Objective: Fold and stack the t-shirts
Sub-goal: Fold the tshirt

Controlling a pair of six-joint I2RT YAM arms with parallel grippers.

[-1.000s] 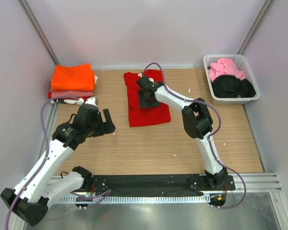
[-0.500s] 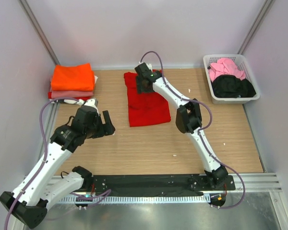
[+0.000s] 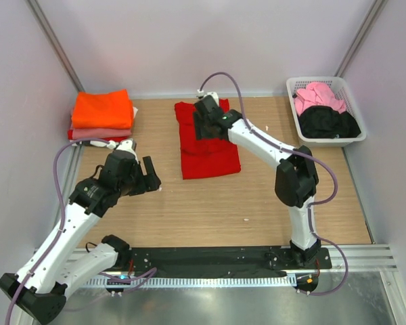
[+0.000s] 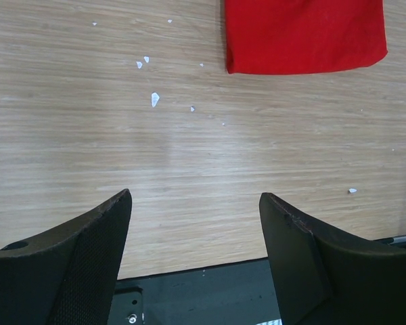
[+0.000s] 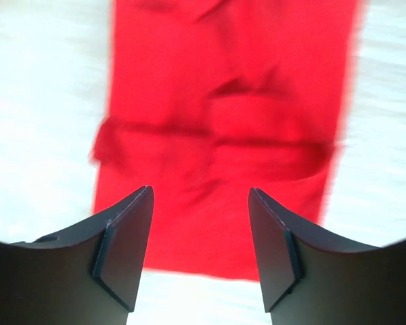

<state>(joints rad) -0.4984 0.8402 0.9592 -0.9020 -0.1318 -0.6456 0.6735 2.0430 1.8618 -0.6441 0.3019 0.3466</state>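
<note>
A bright red t-shirt [image 3: 210,150] lies partly folded as a long strip at the back middle of the wooden table; it fills the right wrist view [image 5: 223,115]. My right gripper [image 3: 204,131] [image 5: 199,191] hovers open over its far half, with nothing between the fingers. My left gripper [image 3: 149,177] [image 4: 195,196] stands open above bare wood to the left of the shirt, whose near corner [image 4: 304,34] shows ahead. An orange t-shirt [image 3: 103,108] tops a folded stack at the back left, a salmon-pink one [image 3: 95,133] under it.
A white slatted basket [image 3: 348,139] at the back right holds a pink t-shirt [image 3: 318,96] and a black one [image 3: 328,123]. Small white scraps [image 4: 154,99] dot the wood. A black rail [image 3: 210,258] runs along the near edge. Walls close in on three sides.
My right gripper moved from the shirt's middle up towards its far end, and its elbow swung out to the right. The left arm barely shifted.
</note>
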